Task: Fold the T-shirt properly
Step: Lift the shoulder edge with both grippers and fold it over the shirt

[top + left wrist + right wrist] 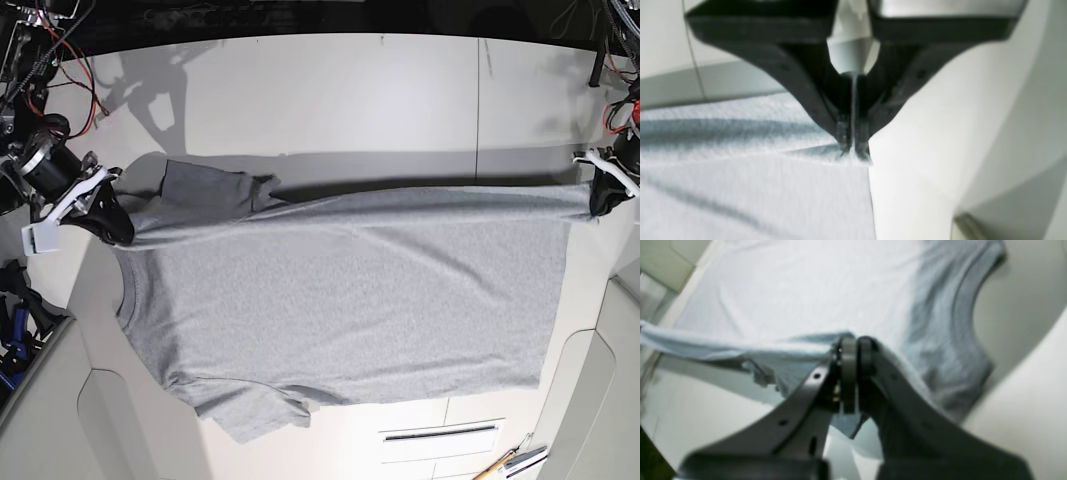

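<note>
Two hands: left (596, 208) and right (122, 238) pinching the T-shirt's (380, 300) raised edge
Done: body spread on table (390, 100)
Left: likely every fold

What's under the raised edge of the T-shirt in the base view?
The plain grey lower layer of the T-shirt shows in front of it. What lies directly beneath the raised edge is covered.
</note>
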### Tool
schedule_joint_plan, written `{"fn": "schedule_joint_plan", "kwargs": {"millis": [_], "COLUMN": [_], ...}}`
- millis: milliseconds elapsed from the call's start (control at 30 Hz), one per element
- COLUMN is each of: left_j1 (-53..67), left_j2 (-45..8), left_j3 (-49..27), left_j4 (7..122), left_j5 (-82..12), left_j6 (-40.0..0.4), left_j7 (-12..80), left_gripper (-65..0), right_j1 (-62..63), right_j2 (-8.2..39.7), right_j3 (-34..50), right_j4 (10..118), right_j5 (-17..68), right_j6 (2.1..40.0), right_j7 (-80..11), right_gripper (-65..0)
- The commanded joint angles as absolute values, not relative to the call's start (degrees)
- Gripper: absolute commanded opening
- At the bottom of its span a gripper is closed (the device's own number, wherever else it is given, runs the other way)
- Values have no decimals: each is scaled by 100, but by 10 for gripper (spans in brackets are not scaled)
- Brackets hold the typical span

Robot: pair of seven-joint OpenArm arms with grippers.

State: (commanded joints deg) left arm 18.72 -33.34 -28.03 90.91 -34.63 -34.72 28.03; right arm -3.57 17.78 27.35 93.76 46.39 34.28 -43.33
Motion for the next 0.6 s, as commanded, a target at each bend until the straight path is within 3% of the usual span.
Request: {"fn": "schedule_joint_plan", "kwargs": {"millis": [200,600], "left_j1": [1074,158], "left_j2": [-3332,-3332], "left_j3": [-2386,-2346], "left_j4": [8324,7465], "left_j5": [-3242,-3234], "left_j6": [-3470,-3474], "left_j7": [2718,2611], "left_gripper": [-650,-650], "right_j1": [504,1398], "right_j2": [1778,1778], "right_j3": [2565,2534], "right_j4": [8429,7546], "right_j5": [4322,3789], "right_j6": [3430,3428], "right_j7": [-4335,-4327], "right_gripper": [-650,-650]}}
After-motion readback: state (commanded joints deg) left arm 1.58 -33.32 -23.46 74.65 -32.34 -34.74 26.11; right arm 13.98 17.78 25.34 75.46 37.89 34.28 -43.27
